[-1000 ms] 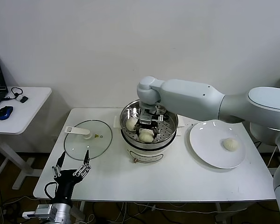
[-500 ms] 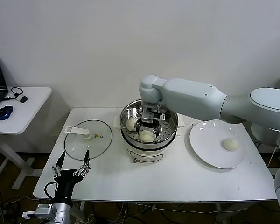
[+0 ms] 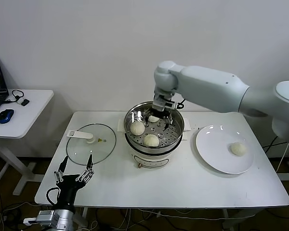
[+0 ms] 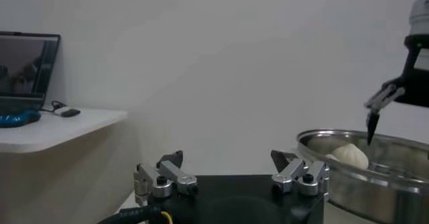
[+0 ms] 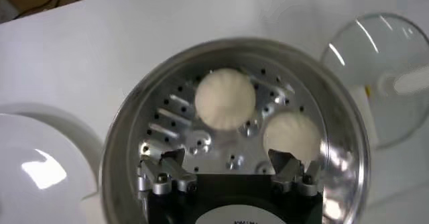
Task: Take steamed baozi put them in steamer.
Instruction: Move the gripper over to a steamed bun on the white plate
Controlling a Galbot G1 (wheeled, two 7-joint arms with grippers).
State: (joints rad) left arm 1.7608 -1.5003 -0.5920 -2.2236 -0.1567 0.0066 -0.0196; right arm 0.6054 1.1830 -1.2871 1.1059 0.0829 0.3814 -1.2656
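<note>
The steel steamer (image 3: pixel 179 133) stands mid-table on its white base. Three baozi lie in it, one at the left (image 3: pixel 137 127), one at the front and one at the back. The pale patch under my right gripper is the third. The right wrist view shows the left and front baozi (image 5: pixel 224 98) (image 5: pixel 291 137) on the perforated floor. My right gripper (image 3: pixel 160 113) (image 5: pixel 228 161) hangs open and empty above the steamer's far side. Another baozi (image 3: pixel 238 148) rests on the white plate (image 3: pixel 212 144). My left gripper (image 3: pixel 75 169) (image 4: pixel 231 161) waits open at the table's front left.
A glass lid (image 3: pixel 91 143) lies on the table left of the steamer. A side desk (image 3: pixel 19 110) with a mouse stands further left. The wall is close behind the table.
My right gripper opened and let go of the front baozi in the steamer. It then rose and drew back over the steamer's far side. The left arm stayed still.
</note>
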